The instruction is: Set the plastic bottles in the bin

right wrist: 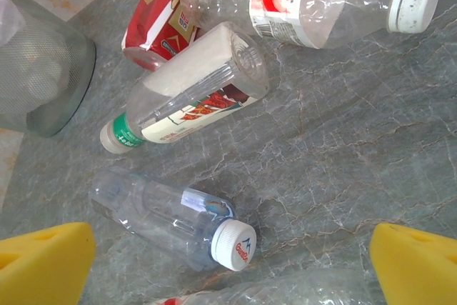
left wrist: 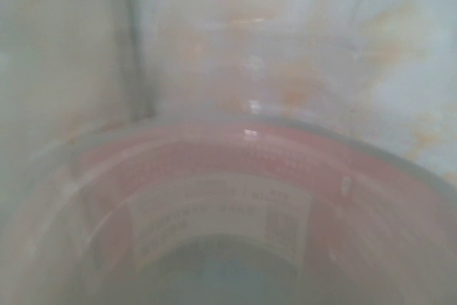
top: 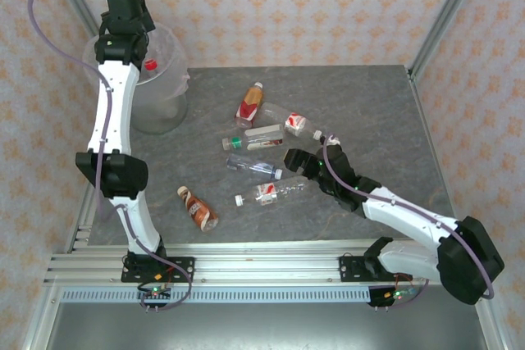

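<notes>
grey stone table (top: 369, 96) carries bin (top: 164, 111), six loose bottles (top: 198, 208).

Bottles (top: 253, 138) lie right of the bin (top: 164, 111) (far-left corner).

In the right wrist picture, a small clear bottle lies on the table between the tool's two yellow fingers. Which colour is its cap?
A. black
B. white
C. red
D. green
B: the cap on the small clear bottle is white, with a small blue and red mark on top.
</notes>
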`<state>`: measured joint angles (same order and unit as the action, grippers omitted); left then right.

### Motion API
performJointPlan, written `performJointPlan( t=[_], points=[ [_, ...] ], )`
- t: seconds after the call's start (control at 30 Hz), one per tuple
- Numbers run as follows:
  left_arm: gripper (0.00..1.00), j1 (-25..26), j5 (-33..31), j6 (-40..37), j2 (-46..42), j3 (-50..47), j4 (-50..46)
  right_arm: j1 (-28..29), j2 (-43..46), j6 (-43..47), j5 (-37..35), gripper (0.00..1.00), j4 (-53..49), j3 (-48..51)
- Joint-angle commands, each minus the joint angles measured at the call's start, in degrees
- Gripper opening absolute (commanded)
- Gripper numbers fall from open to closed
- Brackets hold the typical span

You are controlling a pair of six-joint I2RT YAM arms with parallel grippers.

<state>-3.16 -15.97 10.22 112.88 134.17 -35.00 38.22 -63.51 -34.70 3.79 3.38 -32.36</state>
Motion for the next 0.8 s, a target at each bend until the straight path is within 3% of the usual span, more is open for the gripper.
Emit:
performJointPlan(
  t=[0.0, 0.77],
  points=[
    [0.57, -0.77, -2.20, 1.04, 2.48, 3.35, -0.59, -0.07, 1.93, -0.54, -2.33, 0.99, -1.22, 0.21],
    [0.62, -4.80, 9.98, 20.10, 16.28, 6.34, -11.66, -0.03, 3.04, -1.34, -1.95, 0.99, -2.23, 0.80]
  ],
)
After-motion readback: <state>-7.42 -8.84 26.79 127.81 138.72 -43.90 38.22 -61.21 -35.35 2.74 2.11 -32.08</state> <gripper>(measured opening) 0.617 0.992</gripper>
